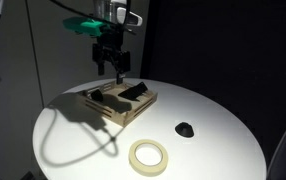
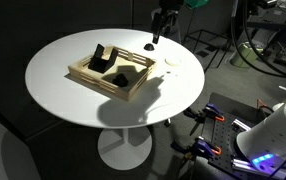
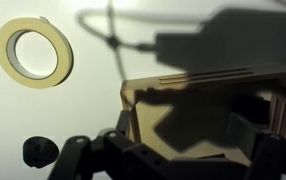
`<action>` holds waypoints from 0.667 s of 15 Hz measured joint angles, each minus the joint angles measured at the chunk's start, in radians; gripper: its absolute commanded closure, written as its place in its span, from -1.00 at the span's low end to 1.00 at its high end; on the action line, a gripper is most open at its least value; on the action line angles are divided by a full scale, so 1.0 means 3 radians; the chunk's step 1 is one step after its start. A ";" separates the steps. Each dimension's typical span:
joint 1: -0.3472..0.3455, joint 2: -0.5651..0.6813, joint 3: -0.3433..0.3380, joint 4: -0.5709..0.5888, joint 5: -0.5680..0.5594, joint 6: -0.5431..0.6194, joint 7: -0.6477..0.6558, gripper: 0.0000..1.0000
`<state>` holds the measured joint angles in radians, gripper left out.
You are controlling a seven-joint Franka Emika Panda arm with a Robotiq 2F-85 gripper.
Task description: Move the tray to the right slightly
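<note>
Light wood forms the tray (image 1: 118,115), a shallow square with a low raised rim. In both exterior views it lies flat on the round white worktop (image 1: 218,150), on the half farther from the camera in one (image 1: 118,115) and near the middle in the other (image 2: 100,86). The wrist view shows one corner and a pale rim edge of it (image 3: 198,78), the inside darkened by shadow.

There is one tray. Two dark items sit in it, a small one and a larger one (image 1: 135,92) apart from it; what they are cannot be told. One cream tape ring (image 1: 149,156) lies flat near the worktop's front edge, well apart from the tray. One small black lump (image 1: 186,129) rests off to one side of the ring and the tray, touching neither.

The end effector (image 1: 113,70) hangs over the tray. In the wrist view its fingers (image 3: 78,158) stand wide apart, gripping nothing.
</note>
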<state>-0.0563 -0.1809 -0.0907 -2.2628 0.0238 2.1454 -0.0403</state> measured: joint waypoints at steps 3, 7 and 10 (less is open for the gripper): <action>-0.0041 0.0004 -0.0050 -0.0088 0.0061 0.0091 0.0000 -1.00; -0.0091 0.0055 -0.0099 -0.0150 0.0093 0.0302 0.0001 -1.00; -0.0110 0.0073 -0.0111 -0.0150 0.0093 0.0345 0.0001 -1.00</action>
<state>-0.0894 -0.1591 -0.1240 -2.3079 0.0516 2.2489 -0.0398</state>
